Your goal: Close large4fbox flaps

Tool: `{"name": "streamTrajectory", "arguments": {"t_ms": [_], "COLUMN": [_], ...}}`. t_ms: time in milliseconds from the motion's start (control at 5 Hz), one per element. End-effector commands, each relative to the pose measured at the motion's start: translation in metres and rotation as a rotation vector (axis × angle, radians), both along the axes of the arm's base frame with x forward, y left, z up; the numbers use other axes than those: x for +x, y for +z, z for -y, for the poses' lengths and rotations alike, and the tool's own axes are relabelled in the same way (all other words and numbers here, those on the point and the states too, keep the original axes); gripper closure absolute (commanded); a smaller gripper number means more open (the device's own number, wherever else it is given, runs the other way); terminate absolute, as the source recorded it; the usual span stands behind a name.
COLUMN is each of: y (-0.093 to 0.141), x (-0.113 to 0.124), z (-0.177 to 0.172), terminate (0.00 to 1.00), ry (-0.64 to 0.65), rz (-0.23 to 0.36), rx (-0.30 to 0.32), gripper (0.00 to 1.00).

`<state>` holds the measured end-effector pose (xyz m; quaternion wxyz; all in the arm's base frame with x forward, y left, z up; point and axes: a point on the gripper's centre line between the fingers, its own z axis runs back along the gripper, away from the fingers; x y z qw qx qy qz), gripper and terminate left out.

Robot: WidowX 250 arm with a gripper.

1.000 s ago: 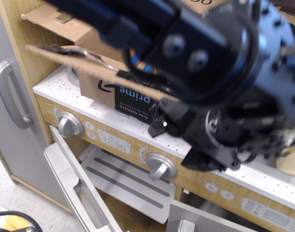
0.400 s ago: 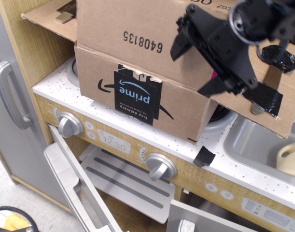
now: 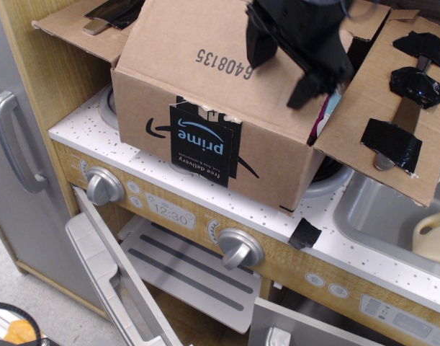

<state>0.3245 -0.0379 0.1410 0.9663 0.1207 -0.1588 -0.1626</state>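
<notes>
Lifted higher and toward the back since a moment ago, the black gripper (image 3: pixel 295 50) now hangs over the top of the cardboard box (image 3: pixel 205 137), its two dark fingers (image 3: pixel 259 43) spread apart and pinching nothing. The front flap (image 3: pixel 198 50), which earlier lay folded out over the counter, stands folded up across the box top, its printed number 6408135 reading upside down.

The big brown box sits on the white speckled counter (image 3: pixel 335 238) of a toy kitchen, toward its left end and near the front edge, its long side running left to right along that edge. A black "prime" tape strip (image 3: pixel 204 148) on the front wall is also upside down. Through the gap at the right corner something pink and pale shows inside; what it is cannot be told.

The right flap (image 3: pixel 392 108) leans out open over the grey sink (image 3: pixel 392 216), carrying black tape patches (image 3: pixel 391 144) and a piece of metal cutlery. The left flap (image 3: pixel 83 25) sticks out at the back left corner. A scrap of black tape (image 3: pixel 304 233) lies on the counter's front edge. Below, the oven door (image 3: pixel 111 281) hangs open.
</notes>
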Motion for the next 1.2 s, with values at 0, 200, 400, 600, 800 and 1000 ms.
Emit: {"name": "streamTrajectory", "arguments": {"t_ms": [0, 200, 400, 600, 800, 1000], "y": [0.005, -0.008, -0.024, -0.038, -0.028, -0.028], "x": [0.023, 0.023, 0.02, 0.018, 0.015, 0.015], "z": [-0.002, 0.001, 0.004, 0.005, 0.01, 0.01], "terminate": [0.0, 0.0, 0.0, 0.0, 0.0, 0.0], "ry": [-0.007, 0.04, 0.062, 0.082, 0.059, 0.059], "rz": [0.069, 0.071, 0.082, 0.071, 0.065, 0.065], "rx": [-0.133, -0.18, -0.191, -0.219, -0.209, -0.209], "gripper": [0.0, 0.0, 0.0, 0.0, 0.0, 0.0]}}
